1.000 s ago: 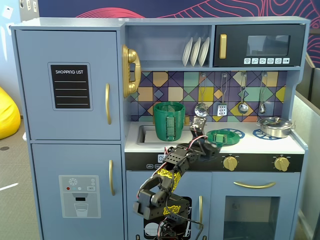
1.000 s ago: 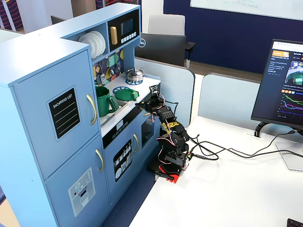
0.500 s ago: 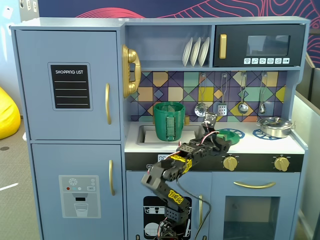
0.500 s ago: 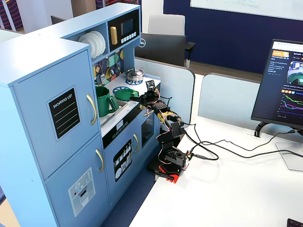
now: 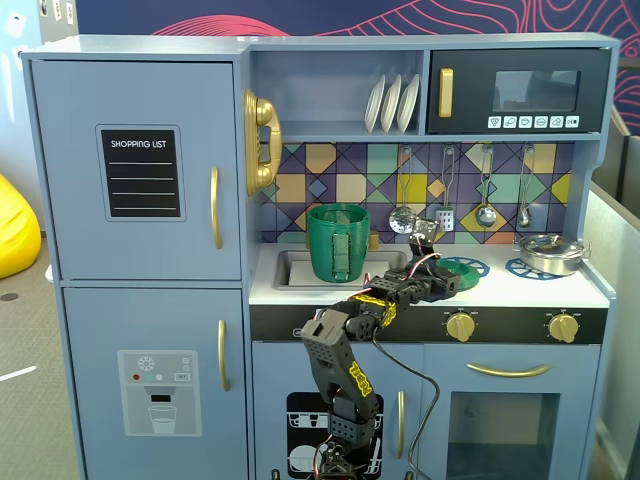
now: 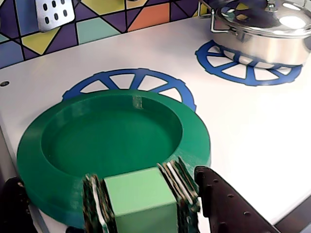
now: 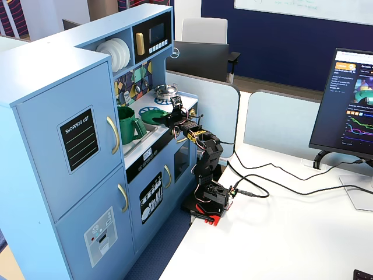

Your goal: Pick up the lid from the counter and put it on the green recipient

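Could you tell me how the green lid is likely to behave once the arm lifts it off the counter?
The lid looks like rigid moulded plastic, so probably stiff and light. Its surface seems smooth, so it might slip or tilt if pinched only at the rim, where the pincer sits. Lying flat, it seems unlikely to roll.
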`<state>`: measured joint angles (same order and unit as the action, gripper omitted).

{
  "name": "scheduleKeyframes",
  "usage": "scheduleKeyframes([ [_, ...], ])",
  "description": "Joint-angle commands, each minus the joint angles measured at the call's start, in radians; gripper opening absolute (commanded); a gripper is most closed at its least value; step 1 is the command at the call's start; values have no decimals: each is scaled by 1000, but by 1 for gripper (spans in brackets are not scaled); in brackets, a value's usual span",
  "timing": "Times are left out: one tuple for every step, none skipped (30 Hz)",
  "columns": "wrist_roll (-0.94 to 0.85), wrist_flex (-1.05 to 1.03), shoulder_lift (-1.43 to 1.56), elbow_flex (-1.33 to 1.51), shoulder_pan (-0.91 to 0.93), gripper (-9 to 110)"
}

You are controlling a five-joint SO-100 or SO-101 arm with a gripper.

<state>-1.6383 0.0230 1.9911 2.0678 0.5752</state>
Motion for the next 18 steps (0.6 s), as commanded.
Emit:
scheduleKeyframes([
  [0, 35, -17, -100, -31, 34],
  [0, 37, -26, -104, -35, 31],
  [-11, 35, -31, -106, -40, 24],
  [-23, 34, -35, -106, -46, 14],
  [-23, 41, -41, -104, -54, 4],
  [-11, 44, -46, -106, -58, 0],
  [3, 44, -46, -107, -60, 0],
  [11, 49, -46, -107, -60, 0],
  [15, 54, -46, -104, -61, 0],
  [18, 55, -44, -104, -63, 0],
  [18, 55, -41, -107, -61, 0],
  [18, 55, -37, -115, -61, 0],
  [21, 54, -32, -126, -61, 0],
  [23, 44, -26, -141, -61, 0],
  [21, 34, -20, -160, -61, 0],
  [20, 18, -12, -181, -63, 0],
  [21, -5, -5, -209, -66, 0],
  [23, -34, 2, -242, -71, 0],
])
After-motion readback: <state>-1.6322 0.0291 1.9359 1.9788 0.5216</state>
